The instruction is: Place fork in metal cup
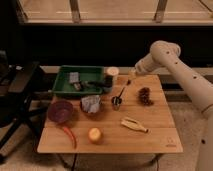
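A small metal cup stands upright near the middle of the wooden table. A dark fork slants up and to the right from the cup's mouth, with its lower end at or inside the rim. My gripper, at the end of the white arm that reaches in from the right, is at the fork's upper end and shut on it, above and right of the cup.
A green tray with small items sits at the back left, a pale-topped container beside it. Also on the table: a purple bowl, a grey crumpled bag, a red pepper, an orange, a tan object and a dark cluster. A black chair stands at the left.
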Available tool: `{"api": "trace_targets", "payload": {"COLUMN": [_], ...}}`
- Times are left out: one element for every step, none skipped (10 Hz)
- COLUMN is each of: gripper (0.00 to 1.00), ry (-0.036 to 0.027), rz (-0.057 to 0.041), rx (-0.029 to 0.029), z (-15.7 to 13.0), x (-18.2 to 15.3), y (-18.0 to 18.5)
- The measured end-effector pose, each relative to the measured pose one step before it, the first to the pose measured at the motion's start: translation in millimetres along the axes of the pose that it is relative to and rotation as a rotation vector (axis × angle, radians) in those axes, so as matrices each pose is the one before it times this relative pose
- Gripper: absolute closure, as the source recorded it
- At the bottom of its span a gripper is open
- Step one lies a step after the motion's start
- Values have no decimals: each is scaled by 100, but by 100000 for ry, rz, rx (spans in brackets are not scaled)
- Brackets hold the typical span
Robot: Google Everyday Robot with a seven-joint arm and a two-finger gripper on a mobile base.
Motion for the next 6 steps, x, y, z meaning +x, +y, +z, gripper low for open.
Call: {"api": "trace_targets", "payload": {"gripper": [94,85,77,65,55,47], "ry": [481,696,563,597,653,420], "rz": [2707,1759,1155,1449,1028,506], "rx": [-333,-617,-550,-1248,-1147,-900], "z": [361,570,443,478,299,177], "x": [617,468,362,296,335,199], "y": [-372,4,31,271,177,177]}}
